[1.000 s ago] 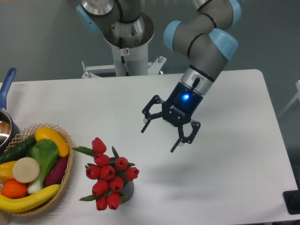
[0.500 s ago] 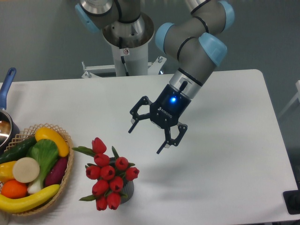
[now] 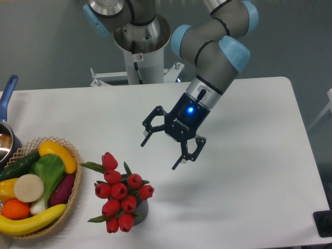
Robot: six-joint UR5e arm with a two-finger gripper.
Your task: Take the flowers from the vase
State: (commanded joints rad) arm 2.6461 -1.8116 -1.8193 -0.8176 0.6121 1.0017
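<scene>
Fixed camera, single view. White matte tabletop. The flowers: a cluster of glossy red tulip buds with narrow green leaves sticking out at the sides, standing in the vase. Only a sliver of the vase's dark grey ribbed wall shows under the buds, at their lower right; the bunch spreads wider than it.

The hand, black with jointed metal linkages and a blue light on its body, hangs up and right of the flowers, apart from them. Its two thin fingers are spread wide, nothing between them.

Left of the flowers: a woven wicker basket of smooth, coloured vegetables. Beyond it, at the frame edge, a metal pot with a blue handle.
</scene>
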